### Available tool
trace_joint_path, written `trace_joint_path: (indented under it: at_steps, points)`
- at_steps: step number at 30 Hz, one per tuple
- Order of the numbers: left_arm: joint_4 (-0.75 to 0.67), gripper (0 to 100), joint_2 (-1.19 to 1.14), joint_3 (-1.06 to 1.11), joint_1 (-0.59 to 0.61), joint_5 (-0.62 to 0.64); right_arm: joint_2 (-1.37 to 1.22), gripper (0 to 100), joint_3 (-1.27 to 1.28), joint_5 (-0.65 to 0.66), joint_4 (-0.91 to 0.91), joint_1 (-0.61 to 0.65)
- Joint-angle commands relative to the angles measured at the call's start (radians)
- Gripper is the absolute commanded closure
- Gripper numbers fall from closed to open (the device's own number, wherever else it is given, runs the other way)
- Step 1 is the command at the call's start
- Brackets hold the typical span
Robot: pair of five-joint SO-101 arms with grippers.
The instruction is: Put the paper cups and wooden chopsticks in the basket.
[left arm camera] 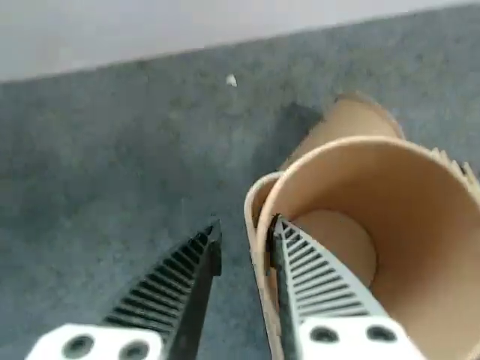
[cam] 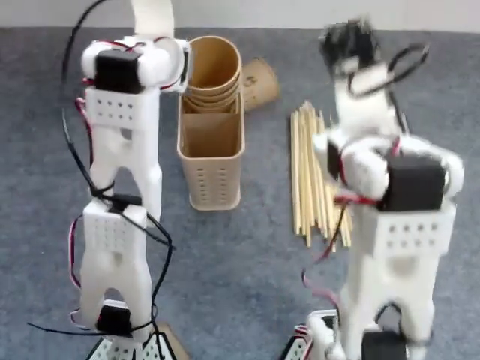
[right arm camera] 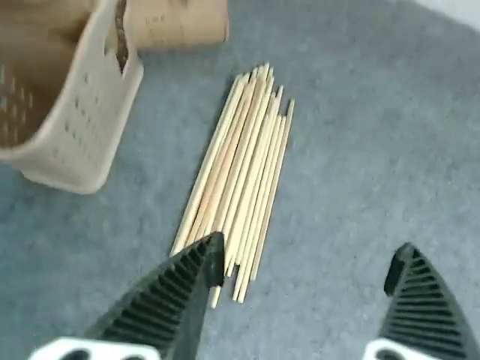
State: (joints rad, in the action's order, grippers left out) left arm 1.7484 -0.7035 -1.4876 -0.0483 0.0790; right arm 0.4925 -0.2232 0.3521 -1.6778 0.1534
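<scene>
1. A blue-grey, short-piled carpet-like covering spreads over the whole work surface, finely flecked and matte.
2. Along its far edge runs a plain off-white band; whether this is a wall or bare board cannot be told.
3. In the left wrist view the two meet in a straight line, and a tiny white speck lies on the covering just beside it.
4. The light is soft and even, and the shadows are faint with blurred edges.

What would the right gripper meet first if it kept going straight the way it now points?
Most likely the wooden chopsticks: the open right gripper points down at them, one finger over the bundle's near ends, the other over bare mat. Height unclear.
</scene>
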Motion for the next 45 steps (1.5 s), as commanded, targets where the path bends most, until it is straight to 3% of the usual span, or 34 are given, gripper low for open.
trace_joint_path:
  at_steps: [1, 11, 14, 18, 23, 28, 31, 45]
  points:
    - [0.006, 86, -0.036, 0.005, -0.004, -0.009, 0.182, 66.3, 0.271, 0.02, 0.113, -0.015]
    - [0.006, 86, -0.076, -0.074, 0.015, -0.012, 0.239, 66.3, 0.65, 0.015, 0.32, -0.016]
    - [0.006, 86, -0.019, -0.176, 0.018, -0.012, 0.239, 66.3, 0.665, 0.014, 0.331, -0.016]
    - [0.014, 86, 0.171, -0.136, 0.016, -0.012, 0.243, 66.3, 0.693, 0.012, 0.331, -0.042]
    - [0.018, 86, 0.47, 0.101, 0.051, -0.011, 0.248, 66.3, 0.774, -0.038, 0.398, -0.097]
    - [0.014, 86, 0.759, 0.73, 0.045, -0.063, 0.248, 66.3, 0.937, -0.1, 0.521, -0.101]
    - [-0.015, 86, 0.843, 0.99, 0.012, -0.089, 0.248, 66.3, 1.02, -0.16, 0.628, -0.097]
    - [-0.104, 86, 0.754, 1.056, -0.008, -0.086, 0.248, 66.3, 1.156, -0.204, 0.754, -0.096]
